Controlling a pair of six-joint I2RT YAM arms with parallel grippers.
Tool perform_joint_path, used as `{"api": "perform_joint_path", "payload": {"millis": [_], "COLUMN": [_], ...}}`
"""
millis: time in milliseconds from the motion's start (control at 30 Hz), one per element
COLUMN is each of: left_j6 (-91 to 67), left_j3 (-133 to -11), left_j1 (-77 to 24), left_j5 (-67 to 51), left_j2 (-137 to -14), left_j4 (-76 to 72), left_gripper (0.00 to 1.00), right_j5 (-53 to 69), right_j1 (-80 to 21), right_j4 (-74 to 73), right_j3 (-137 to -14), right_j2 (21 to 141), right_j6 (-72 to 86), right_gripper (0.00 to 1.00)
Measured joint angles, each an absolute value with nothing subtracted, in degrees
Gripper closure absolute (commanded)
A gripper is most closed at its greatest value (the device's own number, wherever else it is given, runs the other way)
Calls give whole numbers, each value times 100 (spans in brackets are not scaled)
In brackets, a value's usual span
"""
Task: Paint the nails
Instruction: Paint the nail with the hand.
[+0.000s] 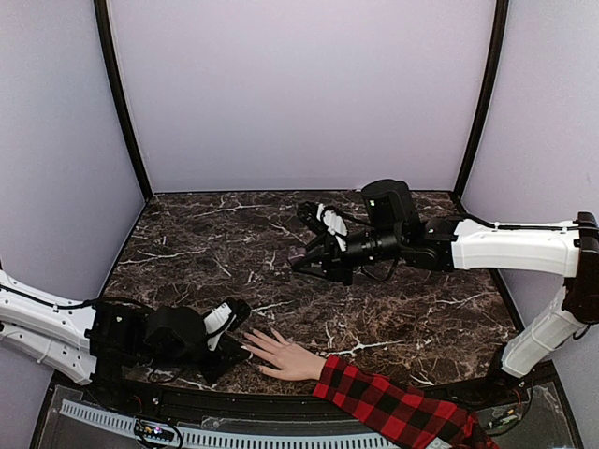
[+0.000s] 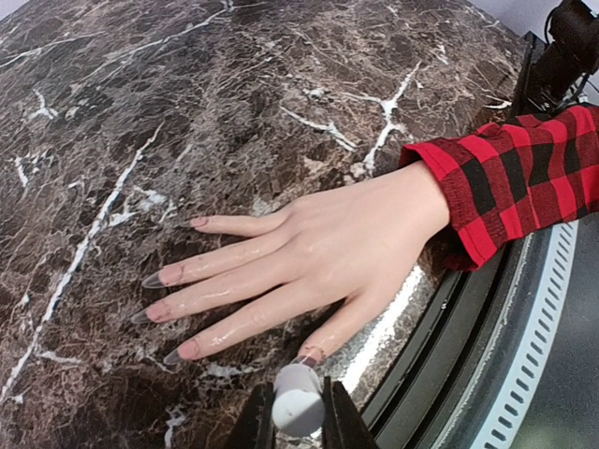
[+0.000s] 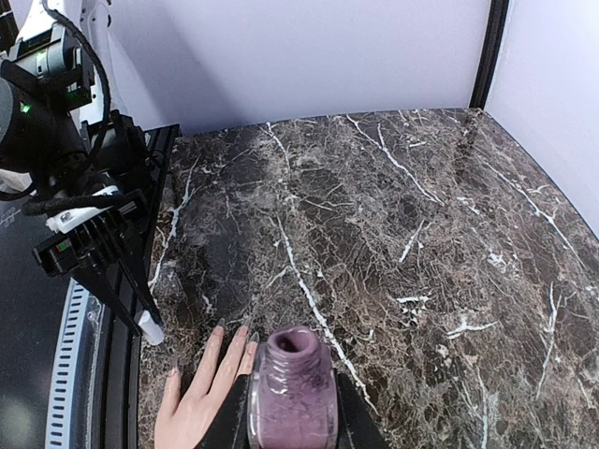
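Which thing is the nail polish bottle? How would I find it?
Look over the dark marble table, toward the middle, where the right end effector is. Clamped in it is the polish bottle: small, glassy purple, with an open neck and no cap.

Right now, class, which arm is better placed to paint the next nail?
Left: the left gripper holds the white brush cap beside the nails; the right gripper holds the open polish bottle, well away.

Hand [image 1: 285, 355] flat on table [image 1: 187, 243] front edge; left fingers [image 1: 219, 322] just left; bottle [image 3: 292, 388] between right fingers [image 3: 232, 421], behind.
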State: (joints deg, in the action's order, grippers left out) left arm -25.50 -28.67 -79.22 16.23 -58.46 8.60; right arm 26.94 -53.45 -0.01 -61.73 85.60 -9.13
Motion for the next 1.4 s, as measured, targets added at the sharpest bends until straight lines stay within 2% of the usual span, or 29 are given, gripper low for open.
{"api": "perform_joint_path", "payload": {"millis": [267, 1400], "left_j6": [-2412, -2311], "left_j3": [-2875, -2877], "left_j1": [-7924, -7697], "left_j5": [1240, 1114], "left_j2": [-6442, -6591], "left_j4": [517, 429], "left_gripper": [100, 100], "right_j5": [2694, 2694], "right_j1": [-5345, -5345], "right_j4": [-1, -3], "right_j3": [-6173, -6173], "right_j2": [8560, 8560], "right_j6": [-913, -915], "right_gripper": [100, 100]}}
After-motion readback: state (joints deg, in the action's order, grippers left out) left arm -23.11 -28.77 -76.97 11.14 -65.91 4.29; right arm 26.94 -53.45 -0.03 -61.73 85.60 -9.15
